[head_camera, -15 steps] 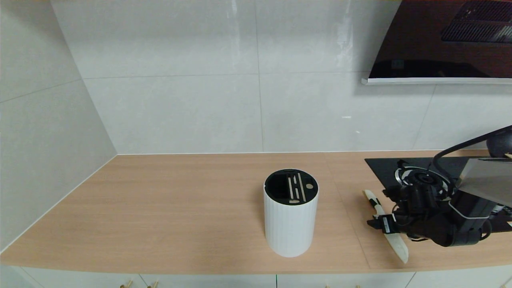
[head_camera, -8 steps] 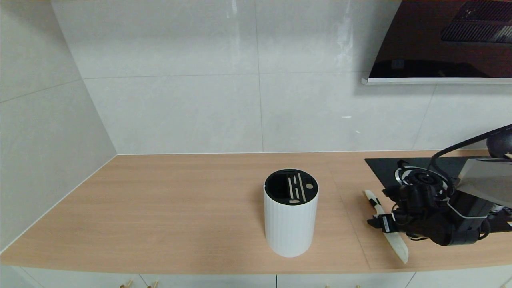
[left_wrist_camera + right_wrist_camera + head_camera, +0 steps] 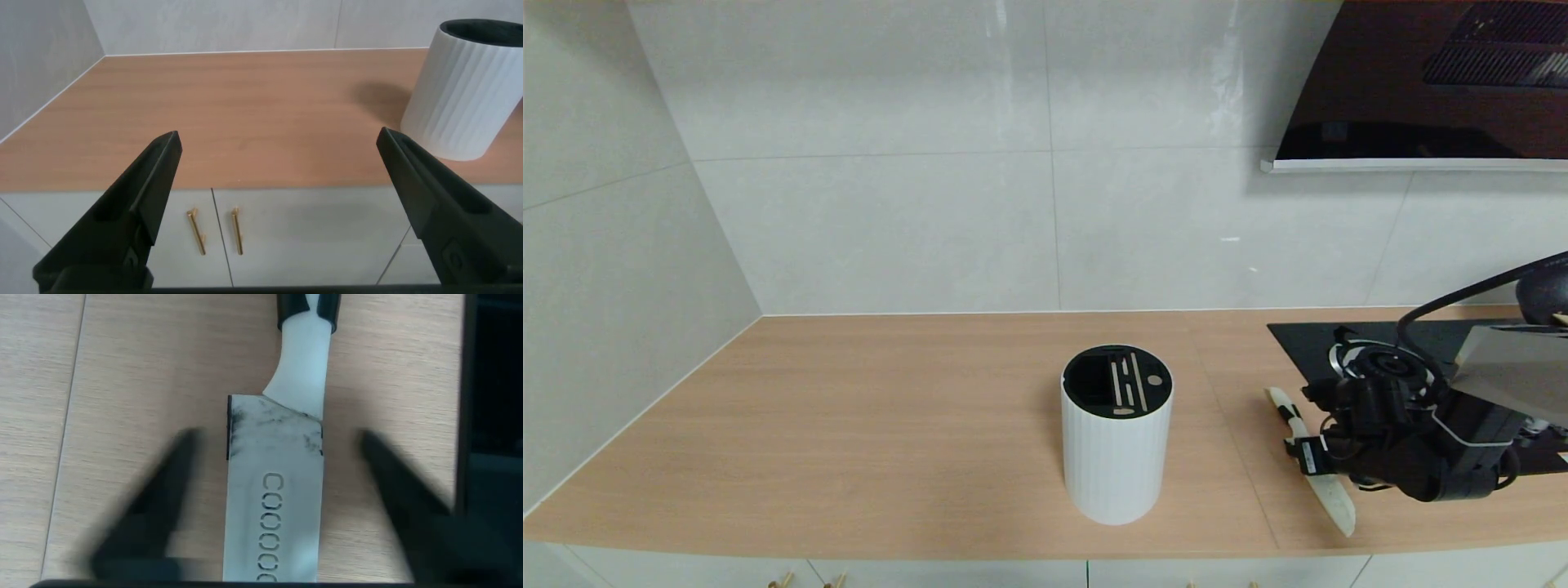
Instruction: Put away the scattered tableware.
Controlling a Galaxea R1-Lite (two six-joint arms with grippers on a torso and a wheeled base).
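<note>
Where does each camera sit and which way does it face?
Head view: on the head, facing forward and down at wooden counter, white ribbed cylindrical holder and white-bladed knife; right arm shows.
Left wrist view: on the left wrist, facing across the counter toward the holder; left fingers spread wide.
Right wrist view: on the right wrist, facing down at the knife; right fingers flank its blade.
Shared: head and left wrist, holder; head and right wrist, knife.

Back wall: large pale grey tiles (a faint sheen on them).
Side wall: same tiles, meeting the back wall at the left corner.
Counter: light wood grain, along both walls.
Hood: dark slanted glass, upper right.
Cooktop: black, set in the counter's right end.
Cabinets: white fronts below, slim gold handles.
</note>
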